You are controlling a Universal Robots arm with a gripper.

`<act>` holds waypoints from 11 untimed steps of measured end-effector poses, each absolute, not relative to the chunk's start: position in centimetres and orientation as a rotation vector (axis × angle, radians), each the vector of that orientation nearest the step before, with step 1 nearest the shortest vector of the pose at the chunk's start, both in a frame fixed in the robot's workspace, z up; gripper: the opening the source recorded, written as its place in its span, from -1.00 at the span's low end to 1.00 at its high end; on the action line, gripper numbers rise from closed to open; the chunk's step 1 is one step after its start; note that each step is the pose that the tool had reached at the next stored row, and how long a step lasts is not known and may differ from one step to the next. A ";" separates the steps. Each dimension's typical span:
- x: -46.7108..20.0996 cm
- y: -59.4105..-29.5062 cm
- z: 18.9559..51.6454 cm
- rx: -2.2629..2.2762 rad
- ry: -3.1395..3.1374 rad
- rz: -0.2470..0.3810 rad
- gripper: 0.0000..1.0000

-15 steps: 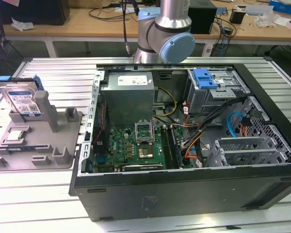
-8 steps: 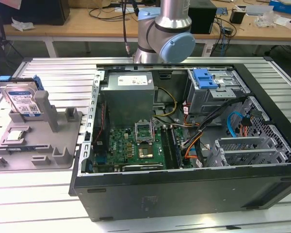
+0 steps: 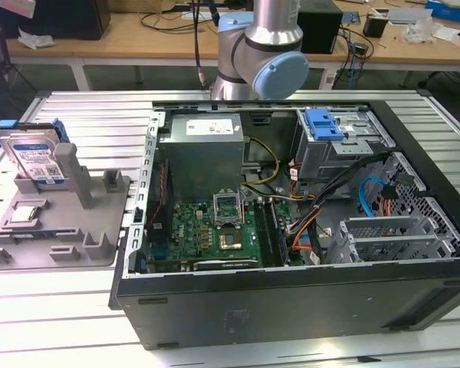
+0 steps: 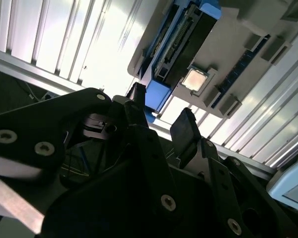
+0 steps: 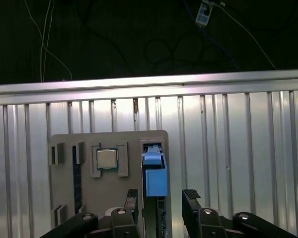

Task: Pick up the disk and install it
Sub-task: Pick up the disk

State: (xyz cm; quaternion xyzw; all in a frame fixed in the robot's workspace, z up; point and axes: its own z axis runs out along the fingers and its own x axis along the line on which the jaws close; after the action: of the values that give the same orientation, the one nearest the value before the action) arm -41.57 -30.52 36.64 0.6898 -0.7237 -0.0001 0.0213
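- Two fingers [image 5: 190,199] of the gripper [image 5: 161,194] stand wide apart, holding nothing.
- The disk [image 5: 154,173] stands on edge in the tray [image 5: 64,178] beyond the fingertips, in line with the gap and untouched.
- A chip [image 5: 106,159] lies beside the disk.
- The ribbed table [image 5: 238,158] stretches wide on the disk's other side, with its edge farther out.

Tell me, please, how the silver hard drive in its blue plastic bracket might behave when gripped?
Likely stiff: the silver rectangular hard drive looks like a solid metal slab. Standing on edge in the grey plastic holder, it may tip if nudged sideways. Its blue plastic bracket looks smooth, so possibly slippery.
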 end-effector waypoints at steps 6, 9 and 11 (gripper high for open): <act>-41.6 -30.5 36.3 2.138 -2.243 0.000 -0.04; -41.6 -30.5 36.1 2.138 -2.243 0.000 -0.04; -41.6 -30.5 36.0 2.138 -2.243 0.000 -0.04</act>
State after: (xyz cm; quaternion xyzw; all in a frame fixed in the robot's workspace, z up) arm -41.56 -30.51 35.99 0.6897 -0.7238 -0.0001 0.0214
